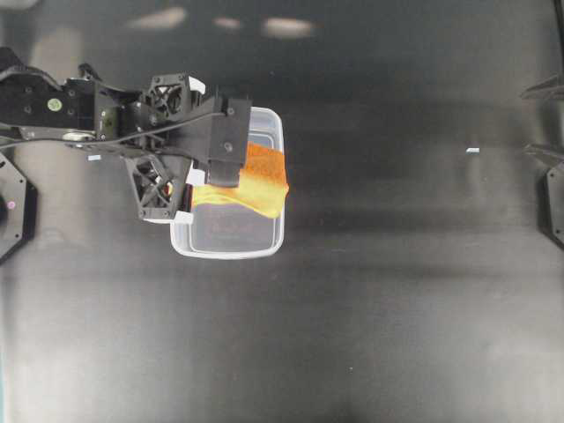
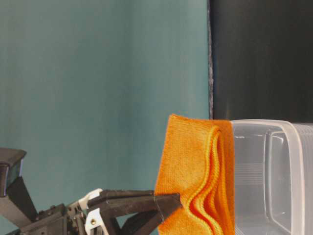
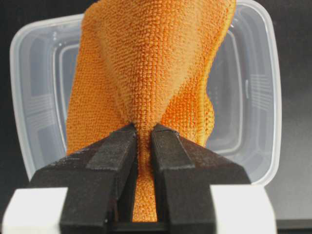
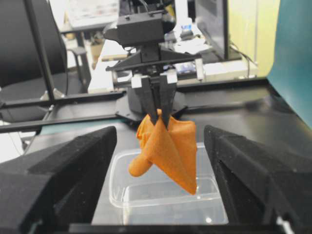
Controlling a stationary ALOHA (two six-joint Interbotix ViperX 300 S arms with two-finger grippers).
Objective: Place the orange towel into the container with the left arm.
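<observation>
- I see the orange towel [image 1: 261, 180] bunched and hanging in the air, pinched at one gathered fold, with its loose folds drooping over the open container [image 1: 231, 245].
- From the right wrist view, the towel [image 4: 168, 146] hangs clear above the tub, its lowest corner near the rim; I cannot tell whether any cloth touches the inside.
- The left gripper [image 3: 143, 134] is clamped tight on the towel [image 3: 146, 73]: its two black fingers [image 3: 114, 146] press the cloth from both sides with only the fabric between them.
- In the overhead view the left arm [image 1: 106, 110] reaches in from the left edge, and its gripper [image 1: 226, 167] sits over the left, far part of the container.
- The container [image 4: 165, 195] is clear plastic, rectangular with rounded corners, resting flat on the black table [image 1: 397, 308]; nothing lies on its floor that I can see.
- The table-level view shows the towel [image 2: 195, 176] just left of the container's wall [image 2: 279, 176], with a teal backdrop [image 2: 98, 88] behind.
- The right gripper [image 4: 161, 185] stands wide apart and holds nothing, facing the tub from well away at the right.
- A small white scrap [image 1: 472, 151] lies on the table right of the container.
</observation>
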